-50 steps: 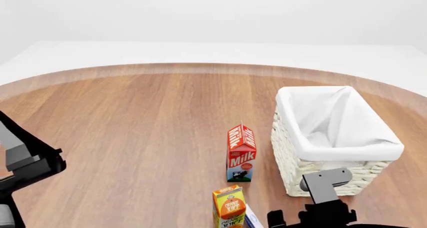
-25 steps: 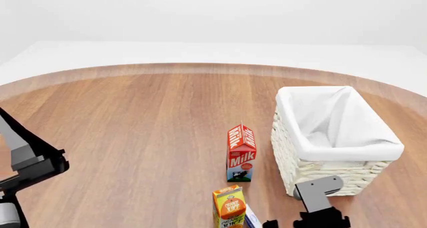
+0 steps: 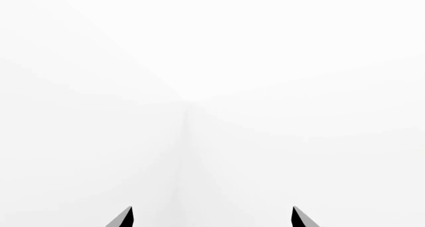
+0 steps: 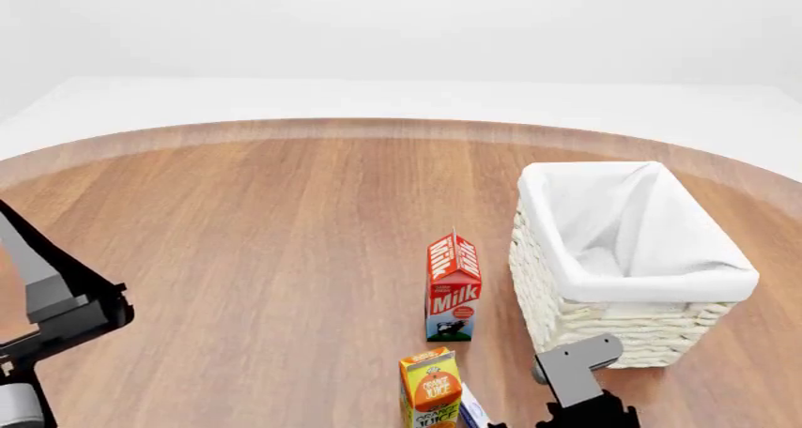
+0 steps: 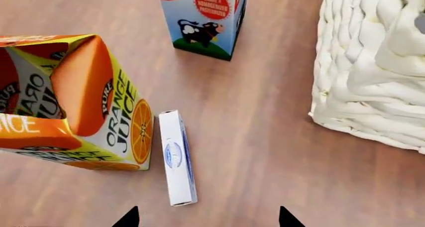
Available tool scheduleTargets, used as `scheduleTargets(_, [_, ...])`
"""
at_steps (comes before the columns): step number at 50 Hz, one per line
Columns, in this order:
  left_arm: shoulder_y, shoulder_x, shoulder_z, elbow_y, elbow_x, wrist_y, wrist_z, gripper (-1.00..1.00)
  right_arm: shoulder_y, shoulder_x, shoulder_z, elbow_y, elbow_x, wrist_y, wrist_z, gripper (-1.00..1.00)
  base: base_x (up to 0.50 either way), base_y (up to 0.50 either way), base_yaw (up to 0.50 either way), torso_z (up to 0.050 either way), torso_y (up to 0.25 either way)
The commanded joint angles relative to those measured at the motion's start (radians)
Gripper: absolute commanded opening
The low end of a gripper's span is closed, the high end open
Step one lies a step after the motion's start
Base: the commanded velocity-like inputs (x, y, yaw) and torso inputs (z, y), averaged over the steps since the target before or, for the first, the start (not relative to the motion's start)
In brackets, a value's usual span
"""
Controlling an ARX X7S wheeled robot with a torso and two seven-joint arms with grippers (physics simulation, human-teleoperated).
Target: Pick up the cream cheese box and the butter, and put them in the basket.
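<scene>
right wrist view: cream cheese box [image 5: 176, 158] stands on a narrow edge on the wooden tabletop [image 5: 265, 152], just beside the orange juice carton [image 5: 79, 102], looks touching or nearly so along its side. long axis runs along the grain of the wood, from the camera side toward the milk carton [image 5: 206, 20]. white face with a small blue oval logo faces up, blue face turned toward the basket [image 5: 371, 62]. box sits between juice carton and basket, closer to the carton, clear gap of bare wood to the wicker wall.

right pincer [image 5: 207, 218]: only two dark tips show at the frame edge, spread apart, nothing between them. box end lies just ahead of the gap, offset toward the juice-carton-side tip.

head view: basket [image 4: 626, 306] on the right of the tabletop [image 4: 251, 221], long axis running away from the robot, white liner folded over the rim, nothing visible inside. milk carton [image 4: 453, 285] upright just left of it, not touching. juice carton [image 4: 431, 387] upright, nearer the robot, with a sliver of the cream cheese box [image 4: 472, 411] at its right. right arm [image 4: 579, 376] low in frame in front of the basket corner.

left pincer [image 3: 211, 218]: tips apart, empty, facing blank white. left arm [image 4: 56, 306] at far left edge of head view.

butter: not visible in any view.
</scene>
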Motion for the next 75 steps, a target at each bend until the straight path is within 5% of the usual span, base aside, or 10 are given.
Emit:
scheduleTargets(1, [-0.006,0.019,-0.017,-0.026,0.018,0.016,0.018,1.00,0.036,-0.043,-0.011,0.033,-0.052,0.007,-0.047,1.00,0.00,0.00,0.00,0.000,0.000])
scheduleTargets(75, [-0.002,-0.004,0.005,-0.028,0.017,0.010,-0.003,1.00,0.097,-0.144,-0.241,0.296,-0.412,-0.200,-0.297,1.00,0.00,0.00,0.00,0.000,0.000])
